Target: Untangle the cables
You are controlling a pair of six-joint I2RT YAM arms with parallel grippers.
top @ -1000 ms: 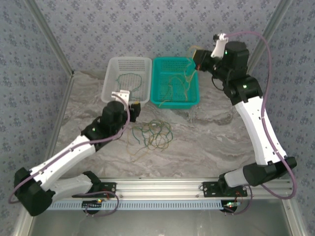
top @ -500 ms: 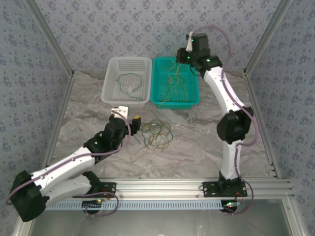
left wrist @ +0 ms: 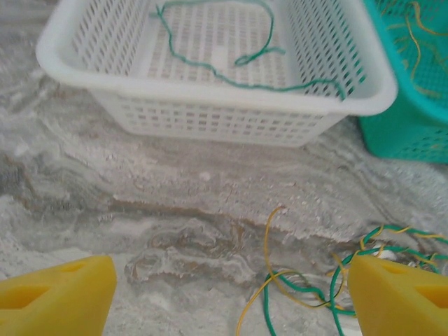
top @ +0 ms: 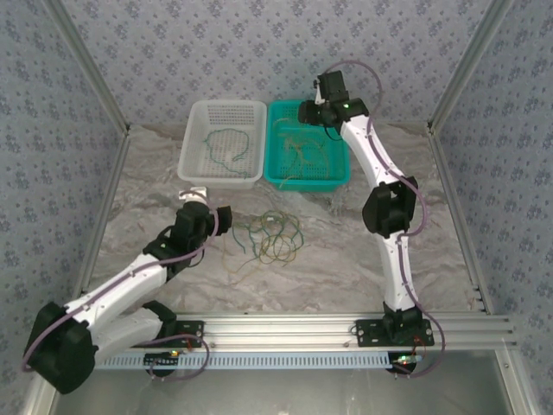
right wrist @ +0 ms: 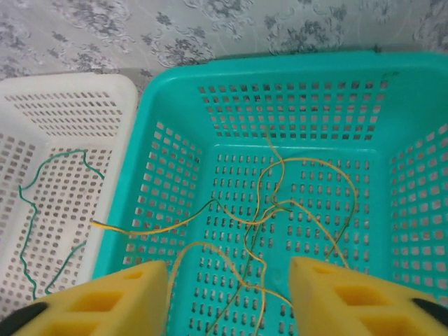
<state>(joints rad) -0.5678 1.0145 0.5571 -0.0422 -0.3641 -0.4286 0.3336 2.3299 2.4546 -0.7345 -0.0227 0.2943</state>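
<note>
Grey-blue flowered wallpaper point(top: 216, 43) closes the cell on three sides. The table point(top: 337, 242) has a marble-look top w/ a metal rail point(top: 285, 327) at the near edge, where both arms are bolted. At the far side two baskets stand side by side, touching: the white basket point(top: 220, 180) on the left, the teal basket point(top: 307, 183) on the right. The main tangle of cables point(top: 270, 238), green and yellow strands in loose loops, lies on the bare table in front of the baskets, approx. between the two arms. The left gripper point(top: 228, 218) hovers above the table, just beside this tangle on its left. In the left wrist view its yellow fingers point(left wrist: 59, 301) stand wide apart w/ nothing between them. The tangle shows just beside the right-hand finger, but lies below it. One green cable point(top: 226, 145) lies curled inside the white basket, well apart from the tangle. The right arm reaches far over the table, and the right gripper point(top: 304, 113) hangs above the back part of the teal basket. In the right wrist view its fingers point(right wrist: 98, 304) are apart also and clamp nothing. Below them several yellow cables point(right wrist: 269, 210) lie crossed on the teal floor. One end sticks out past the basket's left wall, toward the white basket.
</note>
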